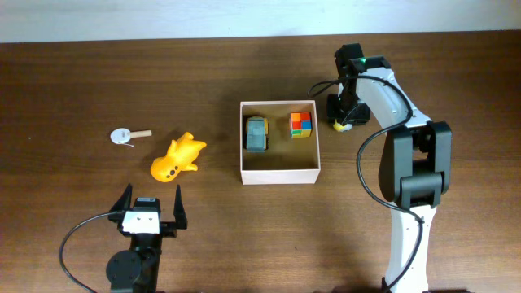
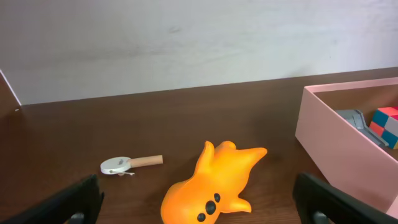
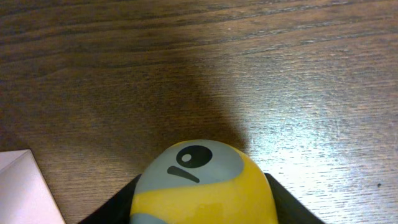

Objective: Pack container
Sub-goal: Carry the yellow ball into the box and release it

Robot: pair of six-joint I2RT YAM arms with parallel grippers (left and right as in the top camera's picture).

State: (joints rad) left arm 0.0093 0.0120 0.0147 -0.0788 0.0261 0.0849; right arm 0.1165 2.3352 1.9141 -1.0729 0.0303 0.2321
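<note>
The container [image 1: 279,175] sits at the table's middle, white-walled with a tan inside; its wall shows pinkish in the left wrist view [image 2: 336,149] and its corner in the right wrist view [image 3: 22,186]. Inside lie a grey toy car [image 1: 256,133] and a coloured cube [image 1: 301,124]. My right gripper [image 1: 342,122] is just right of the container, shut on a yellow-and-grey one-eyed toy [image 3: 202,186]. An orange squishy toy [image 1: 177,157] lies left of the container, in front of my open left gripper [image 1: 151,213], as the left wrist view [image 2: 214,183] shows.
A small white disc with a tan handle [image 1: 129,134] lies left of the orange toy, also in the left wrist view [image 2: 127,163]. A white wall edge runs along the table's far side.
</note>
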